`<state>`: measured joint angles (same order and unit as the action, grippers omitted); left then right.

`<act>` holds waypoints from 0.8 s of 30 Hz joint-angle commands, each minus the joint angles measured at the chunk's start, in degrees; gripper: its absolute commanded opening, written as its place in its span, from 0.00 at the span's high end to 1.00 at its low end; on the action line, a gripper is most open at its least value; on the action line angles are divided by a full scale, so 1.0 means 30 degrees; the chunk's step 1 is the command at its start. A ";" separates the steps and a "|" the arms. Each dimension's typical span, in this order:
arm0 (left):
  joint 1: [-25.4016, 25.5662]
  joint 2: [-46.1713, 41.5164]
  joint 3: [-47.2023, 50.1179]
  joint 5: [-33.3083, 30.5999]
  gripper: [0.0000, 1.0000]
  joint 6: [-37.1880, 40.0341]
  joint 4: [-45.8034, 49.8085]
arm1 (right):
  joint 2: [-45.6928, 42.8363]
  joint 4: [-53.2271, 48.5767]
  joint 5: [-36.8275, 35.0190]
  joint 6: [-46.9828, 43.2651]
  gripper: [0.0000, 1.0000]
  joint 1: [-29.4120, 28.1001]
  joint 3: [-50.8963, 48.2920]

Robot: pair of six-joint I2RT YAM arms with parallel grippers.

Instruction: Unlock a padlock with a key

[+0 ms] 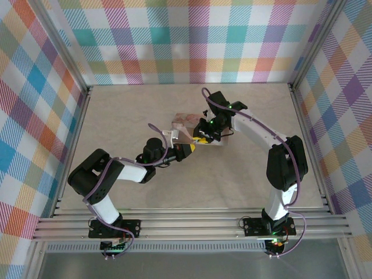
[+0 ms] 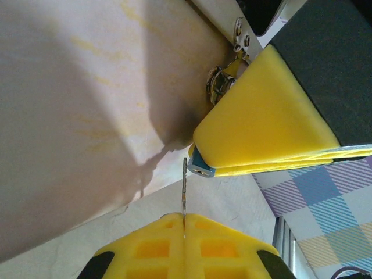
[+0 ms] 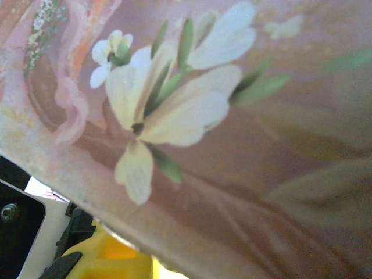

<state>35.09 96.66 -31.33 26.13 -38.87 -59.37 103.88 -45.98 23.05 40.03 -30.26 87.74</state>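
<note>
yellow fingers of the left gripper (image 2: 183,224) fill the bottom of the left wrist view, pressed flat together with no gap, and the key (image 2: 184,189) is pinched between them. the key is a thin, dark, straight sliver of metal that stands up out of the seam between the fingertips.

its tip ends just beside the padlock (image 2: 201,168). little of the padlock can be seen: a small bluish end with a dark slot, poking out between two yellow pads (image 2: 261,116) of the right gripper (image 1: 202,138). those pads lie almost closed on each other, clamped around it, and they hide its body and shackle. i cannot tell whether the key's tip touches the slot or has gone into it.

just above the pads, a small silver metal clasp (image 2: 220,86) sits against the pink tin (image 1: 185,121).

from above, both grippers meet near the middle of the table (image 1: 116,116), at the near edge of the tin, the left reaching in from the left and the right from the right.

in the right wrist view the tin's printed face (image 3: 232,145) is very close and blurred, with pale cream flowers and green leaves on dusty pink.
</note>
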 commanded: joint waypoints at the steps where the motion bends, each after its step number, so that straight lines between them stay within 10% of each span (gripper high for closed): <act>1: 0.0007 -0.0608 0.0040 0.0344 1.00 0.0543 -0.0141 | -0.0515 0.0003 0.0327 -0.0332 1.00 0.0172 0.0568; 24: 0.0167 -0.1406 -0.0028 0.0328 1.00 0.0923 0.0690 | -0.0552 -0.0203 0.0154 -0.0482 1.00 0.0185 0.0576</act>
<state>35.16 93.49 -30.52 26.98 -37.65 -56.84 103.88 -46.17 23.03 39.64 -29.95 87.74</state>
